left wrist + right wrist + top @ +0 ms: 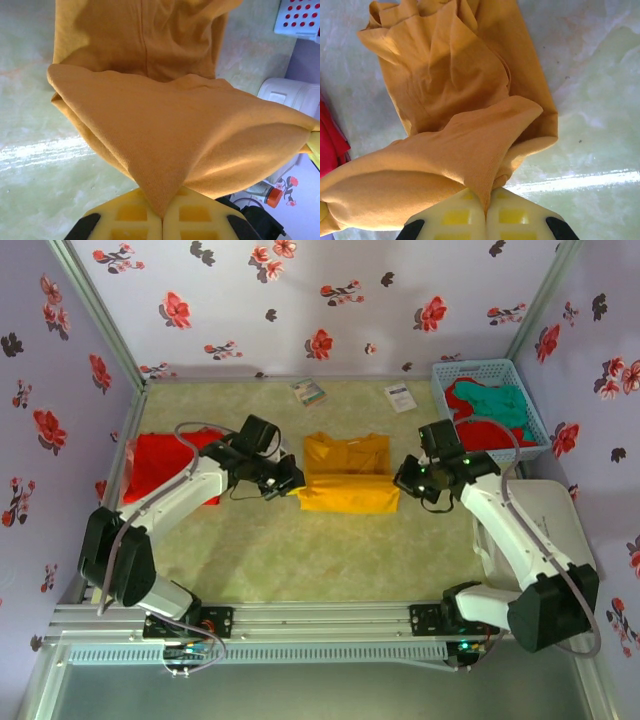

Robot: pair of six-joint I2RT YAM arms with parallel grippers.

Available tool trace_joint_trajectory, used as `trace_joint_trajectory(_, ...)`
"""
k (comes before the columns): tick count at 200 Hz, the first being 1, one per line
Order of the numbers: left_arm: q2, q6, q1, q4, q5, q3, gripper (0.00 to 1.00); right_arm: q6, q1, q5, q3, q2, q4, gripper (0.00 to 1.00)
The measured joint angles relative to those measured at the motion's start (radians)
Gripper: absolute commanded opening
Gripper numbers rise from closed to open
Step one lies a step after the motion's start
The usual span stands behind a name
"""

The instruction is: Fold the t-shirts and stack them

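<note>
T-shirt [347,482] — in left hand [296,485], right hand [403,480]

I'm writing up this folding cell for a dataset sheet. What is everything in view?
yellow shirt: 1, mustard, table centre, near edge pinched at both corners
red shirt: at least 1, red, table's left side, partly under the left arm
basket: 1, blue mesh, far right corner
teal shirt: 1, teal, in the basket
red cloth: count unclear, red, in the basket
cards: 2, white with print, far edge of the table
white box: 1, white, right edge under the right arm
table: 1, pale green
left gripper: 1, yellow pads, shut on the yellow shirt
right gripper: 1, yellow pads, shut on the yellow shirt
</note>
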Motion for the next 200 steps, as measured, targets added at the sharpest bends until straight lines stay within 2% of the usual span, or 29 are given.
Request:
trace_joint_trajectory(116, 0.206, 0.058, 0.089, -0.006, 0.1, 0.138, 0.0, -0.06, -0.07, -0.049, 0.093, 0.159, 0.049, 0.0)
trace_joint_trajectory(200, 0.409, 0.082, 0.142, 0.002, 0.186, 0.268, 0.03, -0.11, -0.132, -0.101, 0.161, 0.351, 0.118, 0.0)
